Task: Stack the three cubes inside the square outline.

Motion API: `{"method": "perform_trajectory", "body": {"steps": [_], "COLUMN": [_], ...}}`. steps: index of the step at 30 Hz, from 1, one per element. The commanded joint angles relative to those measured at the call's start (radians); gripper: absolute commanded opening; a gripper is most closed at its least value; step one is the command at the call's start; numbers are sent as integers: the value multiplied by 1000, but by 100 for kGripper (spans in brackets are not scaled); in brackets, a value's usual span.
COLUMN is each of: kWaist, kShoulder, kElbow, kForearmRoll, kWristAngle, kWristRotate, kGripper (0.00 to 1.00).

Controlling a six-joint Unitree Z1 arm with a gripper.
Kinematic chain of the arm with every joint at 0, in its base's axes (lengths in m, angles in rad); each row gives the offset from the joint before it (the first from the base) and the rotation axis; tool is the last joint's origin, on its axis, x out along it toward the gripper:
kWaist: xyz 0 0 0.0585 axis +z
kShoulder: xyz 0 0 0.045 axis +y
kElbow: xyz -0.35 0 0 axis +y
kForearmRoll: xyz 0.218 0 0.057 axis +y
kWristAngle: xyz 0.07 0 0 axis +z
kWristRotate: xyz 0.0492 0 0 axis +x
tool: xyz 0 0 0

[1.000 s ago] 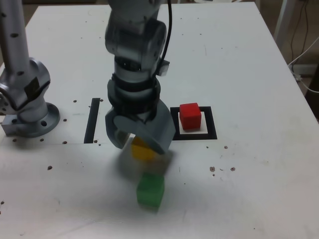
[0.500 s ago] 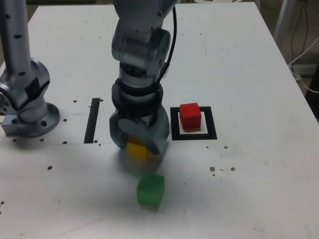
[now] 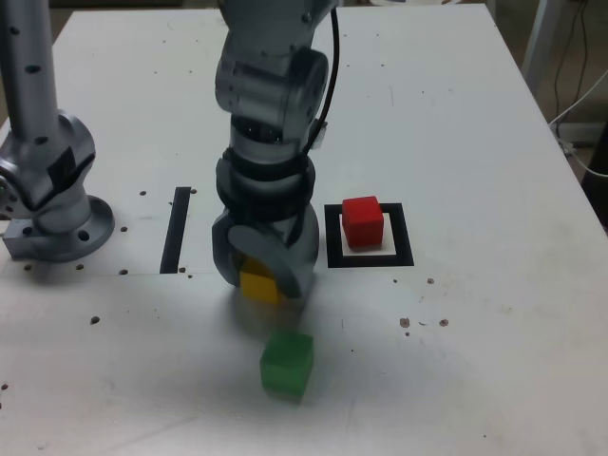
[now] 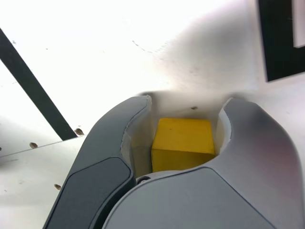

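White tabletop (image 3: 475, 142) is carrying a red cube (image 3: 362, 220) sitting inside the square outline (image 3: 370, 256) and a green cube (image 3: 287, 362) lying nearer the camera, apart from the arm. The wrist view is showing the gripper (image 4: 183, 143) with its jaws around the yellow cube (image 4: 183, 143), narrow gaps on both sides; the exterior view is showing that cube (image 3: 259, 284) low at the tabletop, between the black strip (image 3: 176, 228) and the outline.
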Motion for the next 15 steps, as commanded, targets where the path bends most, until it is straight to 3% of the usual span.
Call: {"method": "perform_trajectory", "body": {"steps": [1,9,15], "kWaist": [-2,12,86], "kShoulder": [-12,-18,7], "kElbow": [-27,-207,-391], "kForearmRoll": [41,226,356], "kWristAngle": [-1,32,46], "kWristRotate": [2,7,27], "kGripper": [14,14,14]}}
